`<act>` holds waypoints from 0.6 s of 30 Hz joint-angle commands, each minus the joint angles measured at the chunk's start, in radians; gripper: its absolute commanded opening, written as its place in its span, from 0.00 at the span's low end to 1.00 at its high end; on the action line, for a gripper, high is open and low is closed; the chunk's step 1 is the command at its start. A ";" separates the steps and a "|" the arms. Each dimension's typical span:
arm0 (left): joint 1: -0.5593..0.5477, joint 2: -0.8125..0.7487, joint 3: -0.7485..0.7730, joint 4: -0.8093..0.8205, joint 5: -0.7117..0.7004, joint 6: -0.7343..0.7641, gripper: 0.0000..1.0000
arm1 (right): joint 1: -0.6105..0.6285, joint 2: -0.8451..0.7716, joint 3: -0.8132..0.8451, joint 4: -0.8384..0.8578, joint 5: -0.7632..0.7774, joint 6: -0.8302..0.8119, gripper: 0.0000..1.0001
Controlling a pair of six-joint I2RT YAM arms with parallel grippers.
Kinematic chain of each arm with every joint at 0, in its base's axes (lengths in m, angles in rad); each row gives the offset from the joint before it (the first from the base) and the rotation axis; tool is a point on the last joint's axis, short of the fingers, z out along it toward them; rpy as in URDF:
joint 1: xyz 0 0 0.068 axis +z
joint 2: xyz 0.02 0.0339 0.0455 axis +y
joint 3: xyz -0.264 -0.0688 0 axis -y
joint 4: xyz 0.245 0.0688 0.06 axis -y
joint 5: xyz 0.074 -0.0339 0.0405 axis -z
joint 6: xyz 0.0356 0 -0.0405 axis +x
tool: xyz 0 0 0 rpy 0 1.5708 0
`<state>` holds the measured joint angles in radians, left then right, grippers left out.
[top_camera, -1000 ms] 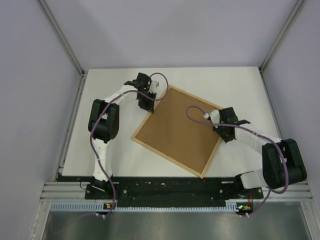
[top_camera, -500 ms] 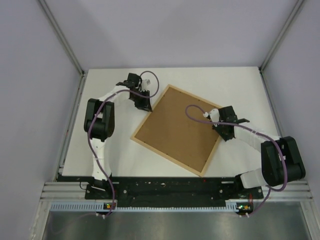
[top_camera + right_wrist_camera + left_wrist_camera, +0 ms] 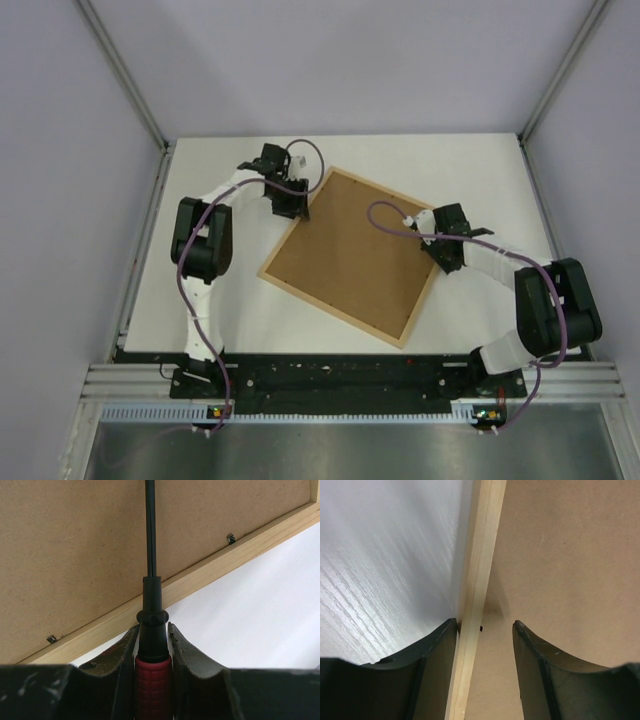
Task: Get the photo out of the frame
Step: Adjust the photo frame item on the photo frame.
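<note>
The frame (image 3: 330, 311) lies face down and turned at an angle on the white table, its brown backing board (image 3: 350, 255) upward. The photo is hidden beneath the board. My left gripper (image 3: 296, 208) is at the frame's upper-left edge. In the left wrist view it (image 3: 485, 626) stands open astride the pale wood rim (image 3: 479, 570), one finger over the table, the other over the board (image 3: 570, 555). My right gripper (image 3: 447, 262) is at the frame's right edge, shut on a red-handled screwdriver (image 3: 152, 680). The black shaft reaches across the rim (image 3: 210, 575) over the board.
Small metal tabs (image 3: 230, 538) (image 3: 51, 639) sit along the inside of the rim, over the edge of the backing board. Grey walls with metal posts (image 3: 125, 75) enclose the table on three sides. The arms' base rail (image 3: 330, 375) runs along the near edge.
My left gripper has opened and now straddles the frame's rim. The frame has shifted slightly to the left. My right gripper has moved a little forward with the screwdriver.
</note>
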<state>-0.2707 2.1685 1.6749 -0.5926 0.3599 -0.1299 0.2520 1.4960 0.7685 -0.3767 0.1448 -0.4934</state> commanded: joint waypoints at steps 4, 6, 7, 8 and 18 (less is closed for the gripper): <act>-0.019 -0.016 0.054 -0.007 -0.117 0.065 0.41 | 0.010 0.010 0.017 0.042 -0.031 0.013 0.00; -0.018 -0.013 0.057 -0.010 -0.134 0.073 0.37 | 0.010 0.009 0.015 0.044 -0.030 0.015 0.00; -0.019 -0.013 0.057 -0.009 -0.139 0.076 0.35 | 0.012 0.007 0.015 0.044 -0.031 0.015 0.00; -0.019 -0.013 0.057 -0.009 -0.139 0.079 0.33 | 0.010 0.006 0.015 0.044 -0.031 0.015 0.00; -0.019 -0.022 0.054 -0.009 -0.098 0.072 0.35 | 0.010 -0.003 0.012 0.045 -0.031 0.013 0.00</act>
<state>-0.2890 2.1685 1.6985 -0.6067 0.2440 -0.0669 0.2543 1.4956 0.7685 -0.3729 0.1467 -0.4934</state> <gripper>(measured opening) 0.275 0.249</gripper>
